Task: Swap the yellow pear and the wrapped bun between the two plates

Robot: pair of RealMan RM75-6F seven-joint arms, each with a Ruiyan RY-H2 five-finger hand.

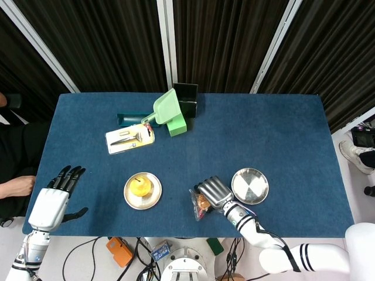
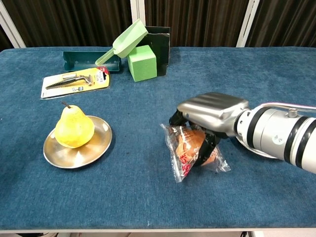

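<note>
Here, right hand point(image 2: 205, 123) lowered over the wrapped bun point(image 2: 190, 148), dark fingers point(image 2: 207, 145) curled round the crinkled clear film, wrapper lifted at its near edge; bun on the blue cloth between the two plates, resting on neither. Empty right plate point(image 1: 251, 185) just to the right of that hand, partly hidden behind the wrist in the chest view. Yellow pear point(image 2: 73, 128) upright, stem uppermost, on the left plate point(image 2: 96, 145). Both plates round, shallow, polished metal. Left hand point(image 1: 55, 196) spread and empty at the table's left edge, well apart from the pear. Judged: bun nearer the right hand, short carry rightward to the empty plate.
</note>
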